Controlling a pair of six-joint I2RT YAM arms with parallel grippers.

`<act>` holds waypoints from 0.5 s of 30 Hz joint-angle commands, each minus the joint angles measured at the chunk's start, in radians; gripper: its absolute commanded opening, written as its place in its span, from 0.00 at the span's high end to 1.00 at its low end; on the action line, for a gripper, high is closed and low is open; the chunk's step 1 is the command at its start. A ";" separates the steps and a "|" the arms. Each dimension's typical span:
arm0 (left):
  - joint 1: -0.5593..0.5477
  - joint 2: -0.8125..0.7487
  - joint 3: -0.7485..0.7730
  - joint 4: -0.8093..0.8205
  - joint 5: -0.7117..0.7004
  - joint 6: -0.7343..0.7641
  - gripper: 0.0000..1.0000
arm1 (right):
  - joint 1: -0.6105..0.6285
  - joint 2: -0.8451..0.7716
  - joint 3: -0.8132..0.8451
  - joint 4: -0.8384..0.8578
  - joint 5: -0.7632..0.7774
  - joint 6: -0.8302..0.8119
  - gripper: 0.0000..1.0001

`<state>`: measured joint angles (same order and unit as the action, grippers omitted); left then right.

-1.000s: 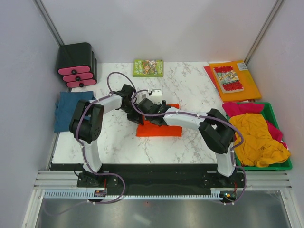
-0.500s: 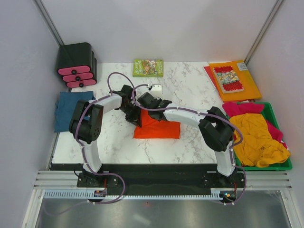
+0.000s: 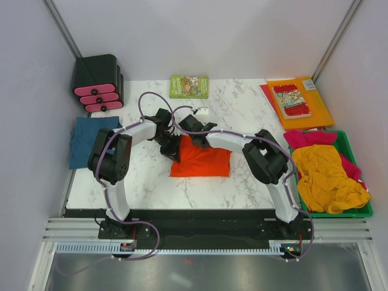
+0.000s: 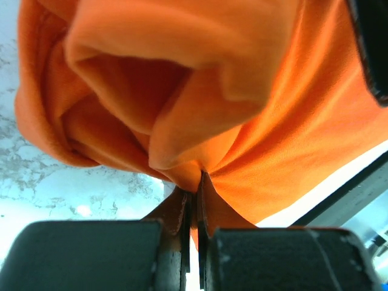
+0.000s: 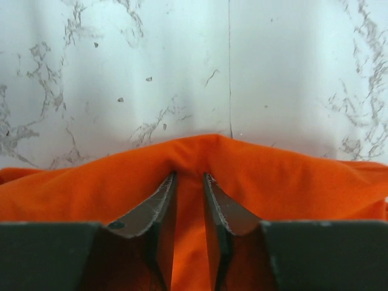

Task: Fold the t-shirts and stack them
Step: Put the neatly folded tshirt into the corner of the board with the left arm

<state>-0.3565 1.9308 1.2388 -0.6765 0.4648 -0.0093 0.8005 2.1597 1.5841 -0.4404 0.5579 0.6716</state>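
The orange-red t-shirt is lying partly folded near the middle of the marble table, its near part spreading flat while its far left corner is bunching up between the two arms. The left gripper is reaching in at the shirt's left edge, and in the left wrist view its jaws are pressing together on a gathered fold of the cloth, which is hanging in loose rolls just beyond the left gripper. The right gripper is sitting at the shirt's far edge, just beside the left one; in the right wrist view the right gripper is holding its fingers slightly open at a ridge of the fabric, with bare marble showing past it. A teal-blue t-shirt is resting folded at the table's left edge, well apart from the orange one. On the right, a green bin is holding a crumpled mustard-yellow t-shirt with a magenta-pink t-shirt peeking out at the far side (both unfolded). Beyond the bin, an orange folder is lying flat with a comic book on top. A green book is lying at the far edge, and a black drawer unit with pink fronts is standing at the far left corner.
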 commanded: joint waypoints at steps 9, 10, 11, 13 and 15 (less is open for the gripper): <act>-0.013 -0.116 -0.038 -0.040 -0.124 0.078 0.98 | 0.026 -0.293 0.039 0.045 0.125 -0.096 0.17; -0.013 -0.145 -0.038 -0.035 -0.130 0.078 0.98 | 0.035 -0.361 0.021 0.043 0.146 -0.107 0.17; -0.012 -0.160 -0.033 -0.031 -0.133 0.078 0.98 | 0.046 -0.395 0.011 0.034 0.166 -0.112 0.17; -0.013 -0.205 -0.018 -0.029 -0.149 0.083 0.98 | 0.074 -0.476 -0.022 0.003 0.229 -0.127 0.18; -0.013 -0.236 0.011 -0.031 -0.161 0.089 0.98 | 0.098 -0.523 -0.048 -0.020 0.292 -0.132 0.19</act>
<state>-0.3698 1.8137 1.2018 -0.7071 0.3477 0.0257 0.8474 1.7832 1.5818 -0.4366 0.6945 0.5701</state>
